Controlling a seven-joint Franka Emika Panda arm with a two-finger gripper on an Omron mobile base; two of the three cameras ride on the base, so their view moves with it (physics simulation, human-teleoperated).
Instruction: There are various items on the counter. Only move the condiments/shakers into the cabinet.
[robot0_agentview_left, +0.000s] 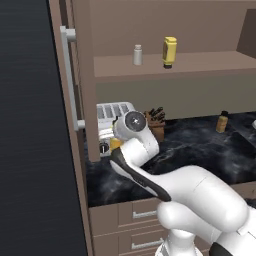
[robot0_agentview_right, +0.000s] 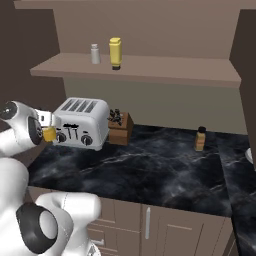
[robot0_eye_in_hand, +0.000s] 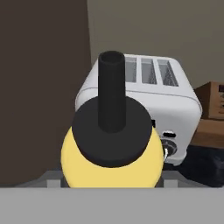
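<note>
Gripper (robot0_eye_in_hand: 111, 186) clamped on round yellow bottle (robot0_eye_in_hand: 111, 162) with black disc cap and tube spout, ribbed silver toaster (robot0_eye_in_hand: 151, 94) at 1 o'clock, black veined marble tabletop (robot0_agentview_right: 150, 172), grey cylindrical shaker (robot0_agentview_left: 137, 55) on cabinet shelf (robot0_agentview_left: 175, 65)

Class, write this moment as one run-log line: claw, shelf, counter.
claw: shut on yellow bottle, beside toaster | cabinet shelf: grey shaker, squeeze bottle | counter: small bottle, knife block
</note>
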